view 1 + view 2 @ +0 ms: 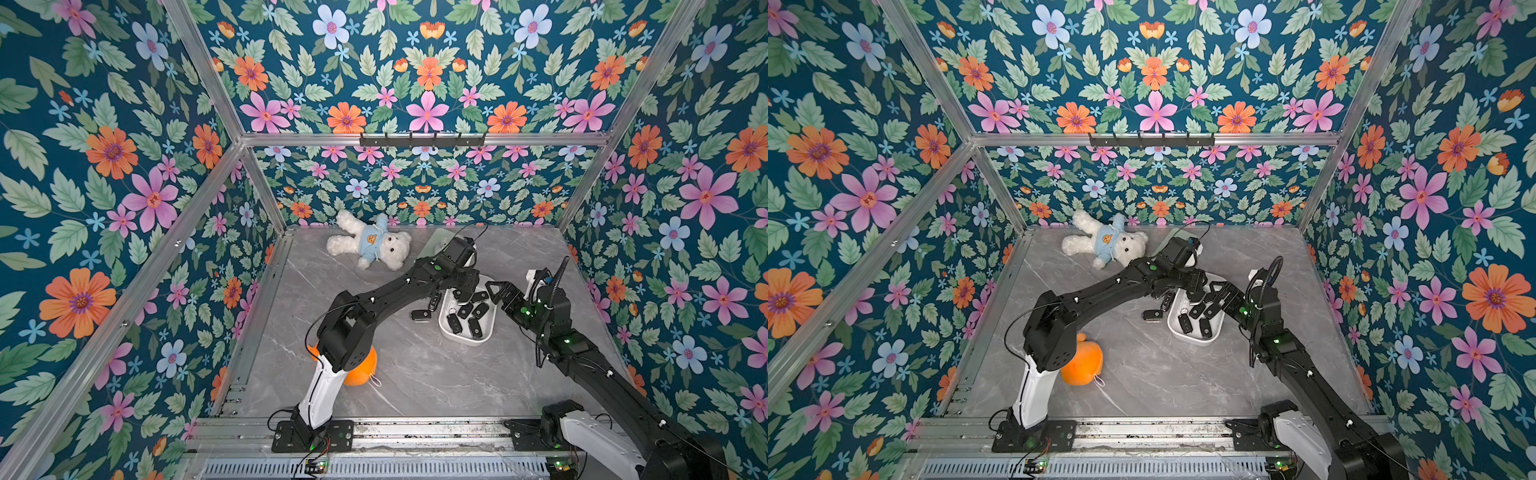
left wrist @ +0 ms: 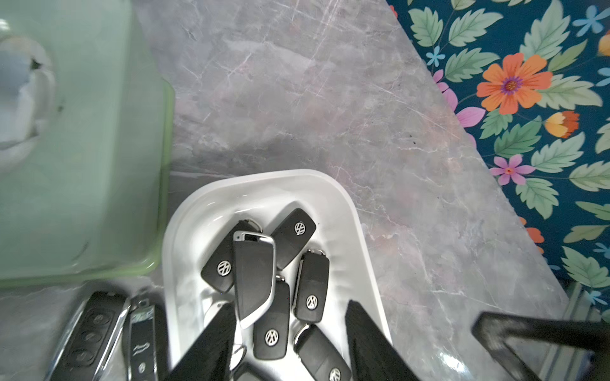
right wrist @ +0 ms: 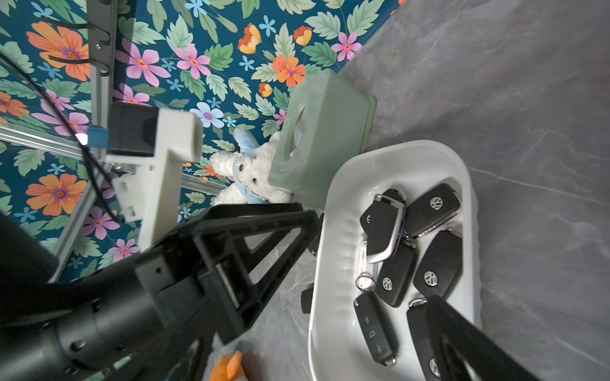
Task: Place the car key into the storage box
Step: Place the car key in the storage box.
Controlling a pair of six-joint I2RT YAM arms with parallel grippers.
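Observation:
The storage box [image 1: 465, 341] [image 2: 358, 214] [image 3: 325, 250] is a white tub right of the table's middle, holding several black car keys. A silver-edged car key [image 2: 254, 277] [image 3: 384, 231] lies on top of the pile. My left gripper [image 2: 290, 306] [image 1: 462, 293] hangs over the tub, open. The silver-edged key's tip lies beside one of its fingers [image 2: 214, 339], unclamped. My right gripper [image 1: 498, 294] is at the tub's right side, open wide and empty. Its fingers [image 3: 458, 343] are by the tub's far right part. Three more car keys [image 1: 422, 314] [image 2: 89, 333] lie on the table left of the tub.
A pale green box [image 2: 82, 165] [image 3: 323, 132] stands just behind the tub. A white teddy bear [image 1: 370, 246] lies at the back wall, and an orange plush [image 1: 361, 368] sits by the left arm's base. Floral walls enclose the grey marble table [image 1: 415, 374].

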